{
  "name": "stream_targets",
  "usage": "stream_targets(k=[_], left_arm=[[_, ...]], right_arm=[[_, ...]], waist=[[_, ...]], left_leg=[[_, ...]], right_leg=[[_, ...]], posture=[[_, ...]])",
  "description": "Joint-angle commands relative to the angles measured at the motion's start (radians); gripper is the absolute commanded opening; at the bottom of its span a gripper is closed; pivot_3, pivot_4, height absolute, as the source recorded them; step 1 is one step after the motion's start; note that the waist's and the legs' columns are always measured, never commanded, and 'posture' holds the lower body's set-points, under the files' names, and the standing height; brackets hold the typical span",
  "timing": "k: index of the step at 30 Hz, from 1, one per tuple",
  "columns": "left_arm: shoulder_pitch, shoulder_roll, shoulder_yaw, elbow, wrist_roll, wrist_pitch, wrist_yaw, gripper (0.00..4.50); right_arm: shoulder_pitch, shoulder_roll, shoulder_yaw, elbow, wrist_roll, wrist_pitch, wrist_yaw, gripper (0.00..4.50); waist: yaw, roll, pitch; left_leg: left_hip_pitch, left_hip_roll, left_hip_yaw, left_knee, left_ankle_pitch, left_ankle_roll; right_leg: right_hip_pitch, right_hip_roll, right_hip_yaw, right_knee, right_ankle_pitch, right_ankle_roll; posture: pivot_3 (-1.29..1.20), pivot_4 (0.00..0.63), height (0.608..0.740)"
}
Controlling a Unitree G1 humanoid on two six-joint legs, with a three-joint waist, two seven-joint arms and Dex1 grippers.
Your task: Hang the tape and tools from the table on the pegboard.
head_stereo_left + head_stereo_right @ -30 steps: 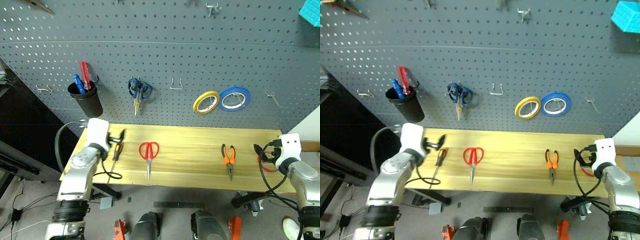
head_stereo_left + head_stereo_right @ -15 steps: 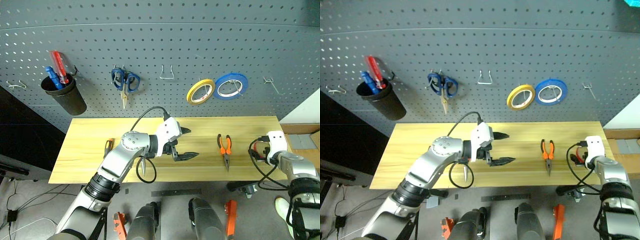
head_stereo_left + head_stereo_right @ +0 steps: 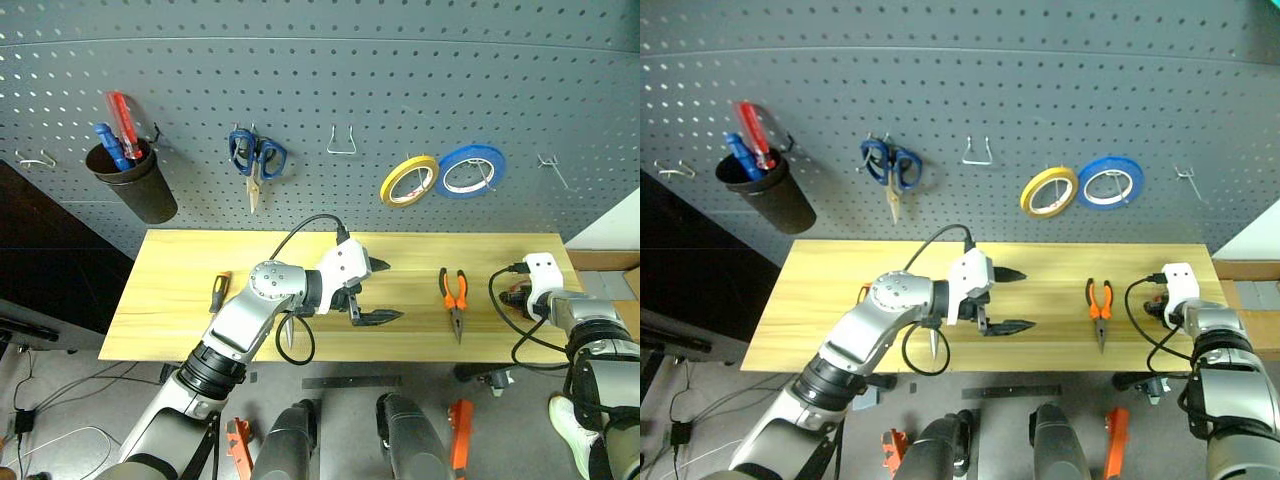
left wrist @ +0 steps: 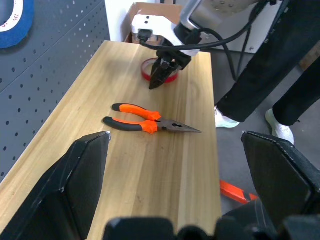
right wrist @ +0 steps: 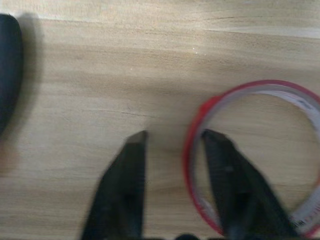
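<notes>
Tape (image 5: 260, 150), the red ring, lies flat at the right end of the table (image 3: 180, 290). Right gripper (image 5: 172, 142) is nearest: its fingers stand a little apart, one inside the ring's near edge, one outside. Left gripper (image 3: 378, 292) gapes wide mid-table, pointing toward the pliers (image 3: 455, 295). Behind stands the pegboard (image 3: 320, 90).

Red tape (image 5: 200, 150), orange/blk pliers (image 4: 145, 119).

Even, bright overhead lighting is seen; pegboard (image 3: 400, 80) rows are bowed by lens distortion at top; right wrist view is blurred w/ soft shadows.
</notes>
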Motion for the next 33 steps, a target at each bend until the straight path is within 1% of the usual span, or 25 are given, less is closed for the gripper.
stream_targets(k=[1, 5, 7, 9, 10, 11, 12, 14, 16, 17, 18, 19, 21, 24, 26, 29, 30, 31, 33], left_arm=[[-0.002, -0.011, 0.0, -0.044, -0.018, -0.02, -0.023, 4.5], [-0.012, -0.028, 0.004, -0.034, -0.017, -0.028, -0.032, 4.5], [-0.017, -0.038, 0.012, -0.034, -0.02, -0.029, -0.029, 4.5], [-0.022, -0.041, 0.013, -0.036, -0.015, -0.034, -0.028, 4.5], [-0.025, -0.042, 0.014, -0.041, -0.017, -0.037, -0.03, 4.5], [-0.027, -0.045, 0.017, -0.046, -0.023, -0.034, -0.03, 4.5], [-0.031, -0.05, 0.022, -0.05, -0.031, -0.031, -0.028, 4.5], [-0.041, -0.063, 0.034, -0.054, -0.042, -0.031, -0.019, 4.5], [-0.058, -0.087, 0.048, -0.052, -0.055, -0.024, -0.003, 4.5], [-0.066, -0.096, 0.054, -0.048, -0.059, -0.023, 0.001, 4.5], [-0.072, -0.101, 0.056, -0.045, -0.061, -0.024, 0.002, 4.5], [-0.077, -0.105, 0.058, -0.041, -0.063, -0.026, 0.001, 4.5], [-0.087, -0.112, 0.055, -0.029, -0.061, -0.033, -0.001, 4.5], [-0.103, -0.121, 0.048, -0.006, -0.052, -0.051, -0.007, 4.5], [-0.114, -0.126, 0.048, 0.007, -0.05, -0.056, -0.006, 4.5], [-0.123, -0.13, 0.05, 0.02, -0.047, -0.064, -0.003, 4.5], [-0.124, -0.13, 0.052, 0.021, -0.046, -0.065, 0.0, 4.5], [-0.125, -0.129, 0.053, 0.022, -0.045, -0.065, 0.003, 4.5], [-0.125, -0.128, 0.054, 0.023, -0.044, -0.066, 0.005, 4.5]], right_arm=[[0.049, -0.013, 0.031, 0.015, -0.045, -0.019, -0.027, 0.06], [0.098, -0.019, 0.001, -0.086, -0.023, -0.027, -0.052, 0.02], [0.157, -0.027, -0.038, -0.227, 0.013, 0.02, -0.046, 0.02], [0.28, -0.033, -0.106, -0.526, 0.07, 0.129, -0.046, 0.02], [0.355, -0.028, -0.148, -0.71, 0.095, 0.187, -0.061, 0.02], [0.419, -0.023, -0.181, -0.873, 0.114, 0.238, -0.077, 0.02], [0.478, -0.013, -0.211, -1.031, 0.128, 0.28, -0.096, 0.02], [0.578, 0.011, -0.247, -1.312, 0.129, 0.333, -0.142, 0.02], [0.669, 0.049, -0.236, -1.572, 0.073, 0.303, -0.214, 0.02], [0.699, 0.065, -0.218, -1.667, 0.038, 0.282, -0.249, 0.02], [0.717, 0.078, -0.2, -1.735, 0.012, 0.266, -0.273, 0.02], [0.721, 0.088, -0.181, -1.78, -0.006, 0.264, -0.291, 0.02], [0.679, 0.118, -0.157, -1.818, -0.018, 0.262, -0.323, 0.02], [0.562, 0.131, -0.164, -1.731, -0.011, 0.234, -0.338, 0.02], [0.459, 0.129, -0.191, -1.582, 0.018, 0.195, -0.333, 0.02], [0.348, 0.122, -0.21, -1.383, 0.04, 0.107, -0.315, 0.02], [0.29, 0.122, -0.217, -1.273, 0.062, 0.074, -0.295, 0.02], [0.25, 0.122, -0.222, -1.193, 0.078, 0.049, -0.28, 0.02], [0.192, 0.125, -0.232, -1.076, 0.104, 0.008, -0.266, 0.02]], waist=[[0.0, -0.001, -0.001], [0.0, -0.001, -0.002], [0.001, -0.001, -0.002], [0.002, 0.0, -0.002], [0.0, 0.001, -0.002], [0.0, 0.004, -0.004], [-0.001, 0.004, -0.004], [-0.008, 0.005, -0.004], [-0.013, 0.005, -0.004], [-0.014, 0.005, -0.004], [-0.014, 0.005, -0.004], [-0.014, 0.005, -0.004], [-0.02, 0.005, -0.004], [-0.029, 0.004, -0.004], [-0.031, 0.004, -0.004], [-0.031, 0.004, -0.004], [-0.031, 0.004, -0.004], [-0.031, 0.004, -0.004], [-0.032, 0.004, -0.004]], left_leg=[[0.0, 0.0, 0.0, 0.0, 0.0, 0.0], [0.0, 0.0, 0.0, 0.001, 0.0, 0.0], [0.0, 0.0, 0.0, 0.001, 0.0, 0.0], [-0.001, 0.0, 0.0, 0.0, 0.0, 0.0], [-0.002, 0.0, -0.001, 0.0, 0.0, -0.001], [-0.002, 0.0, -0.002, 0.0, 0.0, -0.001], [-0.007, 0.0, -0.002, 0.0, 0.0, -0.001], [-0.011, 0.0, -0.002, 0.003, 0.0, -0.001], [-0.013, 0.0, -0.002, 0.006, 0.0, -0.001], [-0.013, 0.001, -0.003, 0.009, 0.0, -0.001], [-0.014, 0.001, -0.004, 0.012, 0.0, -0.001], [-0.014, 0.0, -0.004, 0.013, -0.001, -0.001], [-0.014, 0.001, -0.005, 0.014, 0.0, -0.001], [-0.014, 0.0, -0.002, 0.016, 0.003, 0.002], [-0.014, 0.0, 0.0, 0.016, 0.005, 0.004], [-0.014, 0.0, 0.0, 0.016, 0.008, 0.004], [-0.014, 0.0, 0.0, 0.015, 0.008, 0.004], [-0.014, 0.0, 0.001, 0.015, 0.008, 0.004], [-0.014, 0.0, 0.003, 0.014, 0.008, 0.004]], right_leg=[[0.0, 0.0, 0.0, 0.0, 0.0, 0.0], [0.0, 0.0, 0.0, 0.0, 0.0, 0.001], [0.0, 0.0, 0.0, 0.0, 0.001, 0.001], [-0.001, 0.0, 0.0, 0.0, 0.001, 0.001], [-0.002, 0.0, -0.001, 0.001, 0.001, 0.001], [-0.003, -0.001, 0.001, 0.001, 0.001, 0.001], [-0.009, -0.001, 0.002, 0.003, 0.001, 0.001], [-0.014, -0.001, 0.003, 0.005, 0.001, 0.002], [-0.016, -0.001, 0.002, 0.007, 0.001, 0.002], [-0.016, 0.0, 0.002, 0.01, 0.001, 0.003], [-0.016, 0.0, 0.002, 0.012, 0.001, 0.003], [-0.016, 0.0, 0.002, 0.012, -0.002, 0.008], [-0.016, 0.001, 0.002, 0.012, -0.002, 0.008], [-0.015, 0.001, 0.004, 0.012, 0.004, 0.009], [-0.015, 0.001, 0.006, 0.011, 0.008, 0.01], [-0.015, 0.001, 0.006, 0.01, 0.01, 0.01], [-0.015, 0.001, 0.006, 0.01, 0.01, 0.009], [-0.016, 0.001, 0.007, 0.01, 0.012, 0.005], [-0.017, 0.001, 0.009, 0.01, 0.013, 0.005]], posture=[[-0.16, 0.271, 0.74], [-0.18, 0.254, 0.74], [-0.2, 0.248, 0.74], [-0.21, 0.247, 0.74], [-0.21, 0.247, 0.74], [-0.22, 0.247, 0.74], [-0.22, 0.247, 0.74], [-0.24, 0.252, 0.74], [-0.24, 0.252, 0.74], [-0.26, 0.255, 0.74], [-0.26, 0.255, 0.74], [-0.27, 0.258, 0.74], [-0.27, 0.257, 0.74], [-0.27, 0.255, 0.74], [-0.26, 0.251, 0.74], [-0.25, 0.245, 0.74], [-0.24, 0.243, 0.74], [-0.24, 0.243, 0.74], [-0.24, 0.242, 0.74]])
